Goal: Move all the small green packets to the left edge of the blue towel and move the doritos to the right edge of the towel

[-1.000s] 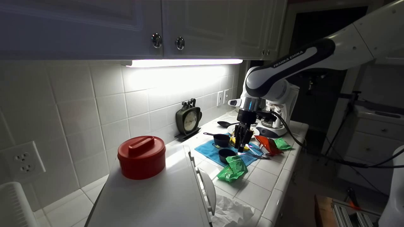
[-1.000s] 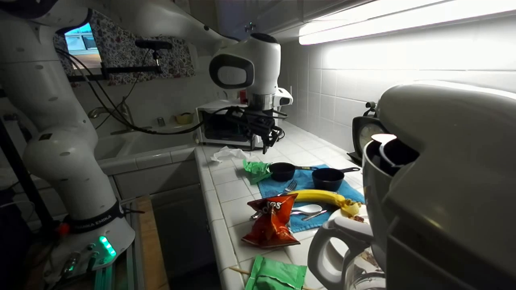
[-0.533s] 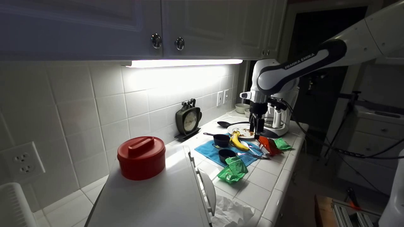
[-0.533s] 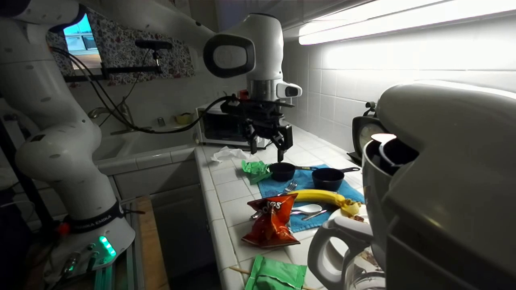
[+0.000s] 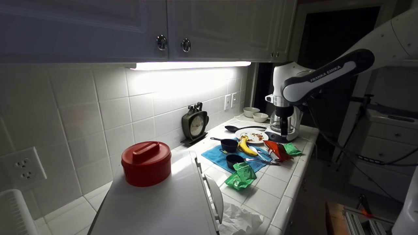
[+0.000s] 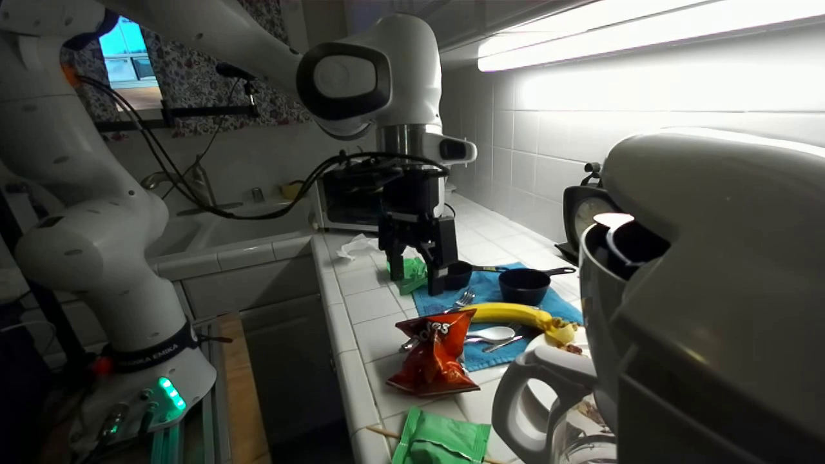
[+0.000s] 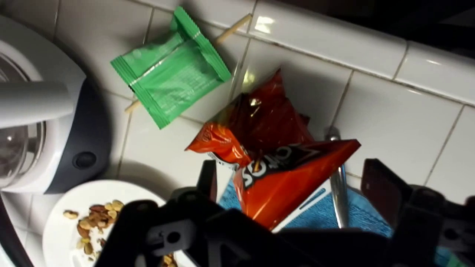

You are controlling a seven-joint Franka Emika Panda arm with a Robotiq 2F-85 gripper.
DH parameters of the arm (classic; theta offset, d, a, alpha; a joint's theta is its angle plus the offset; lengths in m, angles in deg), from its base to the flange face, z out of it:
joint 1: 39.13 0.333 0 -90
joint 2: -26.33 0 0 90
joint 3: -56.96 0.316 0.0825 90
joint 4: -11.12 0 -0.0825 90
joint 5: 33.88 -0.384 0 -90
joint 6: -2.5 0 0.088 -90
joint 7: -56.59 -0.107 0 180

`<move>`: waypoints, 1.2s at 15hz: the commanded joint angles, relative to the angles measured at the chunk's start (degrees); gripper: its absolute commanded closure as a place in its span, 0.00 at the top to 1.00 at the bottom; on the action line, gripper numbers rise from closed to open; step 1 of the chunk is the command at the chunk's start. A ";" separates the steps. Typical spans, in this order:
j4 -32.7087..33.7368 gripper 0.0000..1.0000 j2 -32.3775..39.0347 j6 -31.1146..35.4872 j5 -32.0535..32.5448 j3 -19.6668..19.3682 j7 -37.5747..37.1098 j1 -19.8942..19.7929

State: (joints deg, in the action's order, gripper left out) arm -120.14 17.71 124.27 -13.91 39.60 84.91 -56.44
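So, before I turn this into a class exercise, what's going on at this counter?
A robot arm is working over a tiled kitchen counter. Its gripper hangs open, holding nothing, and the wrist view frames the red Doritos bag between its jaws. That bag lies at the edge of the blue towel. Off the towel, one green packet lies on the counter over a thin stick; more green packaging lies crumpled at another part of the towel's edge, by a black cup. The sorting looks unfinished.

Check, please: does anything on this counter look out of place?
Yes: what seems one thin stick pokes out from under opposite sides of the green packet nearest the coffee maker, oddly, as if covered accidentally.
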 commanded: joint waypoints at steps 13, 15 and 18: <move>-16.68 1.00 -1.26 31.57 1.83 -10.35 3.55 -7.38; -17.13 1.00 -0.46 33.40 1.57 -11.09 5.16 -7.54; -17.26 1.00 1.58 36.73 0.33 -12.11 8.72 -7.45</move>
State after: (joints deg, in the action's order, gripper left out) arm -136.71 17.64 157.27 -12.38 28.40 89.60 -63.70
